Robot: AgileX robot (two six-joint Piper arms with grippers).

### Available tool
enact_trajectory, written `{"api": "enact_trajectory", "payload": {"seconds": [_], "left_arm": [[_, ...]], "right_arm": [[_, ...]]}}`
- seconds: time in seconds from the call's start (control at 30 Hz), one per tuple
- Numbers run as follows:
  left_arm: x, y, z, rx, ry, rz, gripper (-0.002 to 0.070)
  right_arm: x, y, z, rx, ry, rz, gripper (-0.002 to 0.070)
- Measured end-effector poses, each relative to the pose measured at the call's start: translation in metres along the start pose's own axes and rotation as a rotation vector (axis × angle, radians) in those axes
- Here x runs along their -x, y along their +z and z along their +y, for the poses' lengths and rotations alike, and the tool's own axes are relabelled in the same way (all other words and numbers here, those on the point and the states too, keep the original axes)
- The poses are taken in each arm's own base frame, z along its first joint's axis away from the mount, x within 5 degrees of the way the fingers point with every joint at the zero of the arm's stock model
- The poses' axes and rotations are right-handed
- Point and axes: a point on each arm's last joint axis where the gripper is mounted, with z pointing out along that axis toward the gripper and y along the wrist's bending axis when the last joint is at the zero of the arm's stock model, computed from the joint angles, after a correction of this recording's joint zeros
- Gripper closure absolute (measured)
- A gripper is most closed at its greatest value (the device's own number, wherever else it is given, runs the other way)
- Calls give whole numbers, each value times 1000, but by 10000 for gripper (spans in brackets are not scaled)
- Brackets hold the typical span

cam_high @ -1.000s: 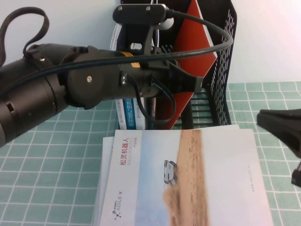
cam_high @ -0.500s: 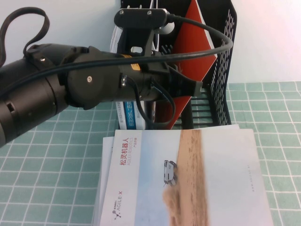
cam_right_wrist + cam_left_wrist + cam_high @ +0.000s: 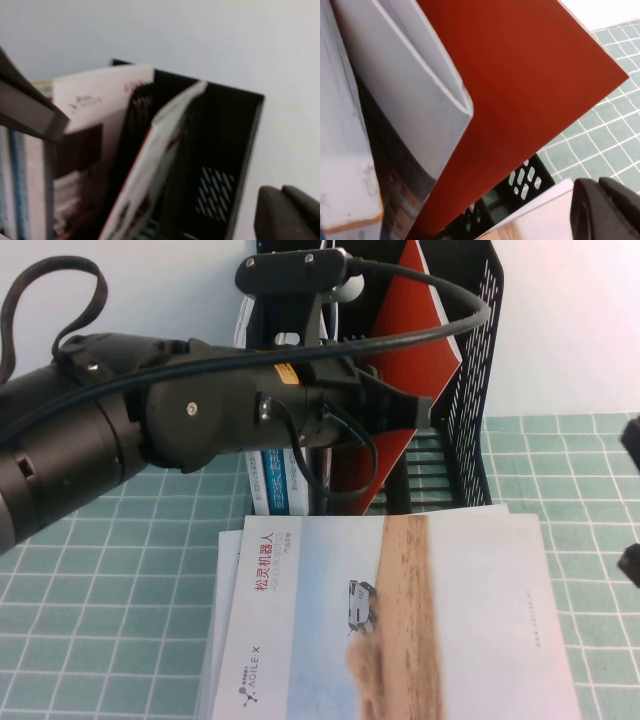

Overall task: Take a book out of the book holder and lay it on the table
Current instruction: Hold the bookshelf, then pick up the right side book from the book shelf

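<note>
The book (image 3: 415, 330) shows its plain red cover and leans diagonally inside the black book holder (image 3: 470, 370) at the back of the green tiled table (image 3: 100, 570). My left gripper (image 3: 415, 410) is shut and empty, its tip just in front of the red cover's lower part. In the left wrist view the red cover (image 3: 520, 75) fills the middle of the frame, with the gripper (image 3: 602, 205) below it and apart from it. My right gripper (image 3: 285, 212) is shut and empty, raised and facing the holder (image 3: 225, 150), where the book (image 3: 155, 150) leans edge-on.
A white-and-sandy AGILE X brochure (image 3: 400, 620) lies flat on the table in front of the holder. Blue-and-white-spined books (image 3: 275, 480) stand in the holder's left compartments. Dark parts of my right arm (image 3: 632, 445) show at the right edge. A white wall stands behind.
My right gripper pulled back to the right and left most of the high view. My left arm and gripper stayed beside the red book, which still leans in the holder.
</note>
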Motion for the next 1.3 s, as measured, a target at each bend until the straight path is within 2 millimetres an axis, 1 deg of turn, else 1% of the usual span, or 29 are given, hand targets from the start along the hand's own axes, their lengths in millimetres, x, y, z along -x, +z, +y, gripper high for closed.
{"api": "enact_trajectory", "payload": {"seconds": [0.07,0.13,0.2,0.27,0.33,0.4,0.43,0.53,0.63,0.73,0.87,1.0,1.1,1.2,1.3], "left_arm": [[-1,3,1,2,-20,-1,678],[-3,10,2,6,-33,8,678],[-6,16,4,10,-38,19,678],[-8,23,6,14,-42,25,677],[-9,28,7,17,-43,16,678],[-11,34,9,20,-44,9,678],[-11,37,10,22,-45,4,677],[-14,46,12,27,-46,-2,677],[-16,51,14,33,-41,0,677],[-15,52,15,37,-22,-13,678],[-11,51,15,37,3,-56,677],[-9,51,14,33,-3,-83,677],[-5,51,20,45,-9,-100,677],[-2,50,31,70,-27,-106,677],[-2,49,37,82,-39,-94,678]], "right_arm": [[-3,7,4,37,30,-55,678],[-11,16,7,65,68,-82,673],[-21,25,9,82,99,-95,644],[-34,33,12,105,111,-77,582],[-49,44,16,151,110,-21,475],[-60,57,22,210,114,18,362],[-65,65,24,244,120,35,317],[-75,90,29,311,164,66,257],[-82,109,29,318,192,73,239],[-86,123,28,315,207,69,234],[-82,138,27,320,233,41,231],[-79,149,26,314,258,14,231],[-78,156,26,309,296,6,231],[-76,164,30,309,307,-9,234],[-75,174,34,298,326,-31,279]]}}
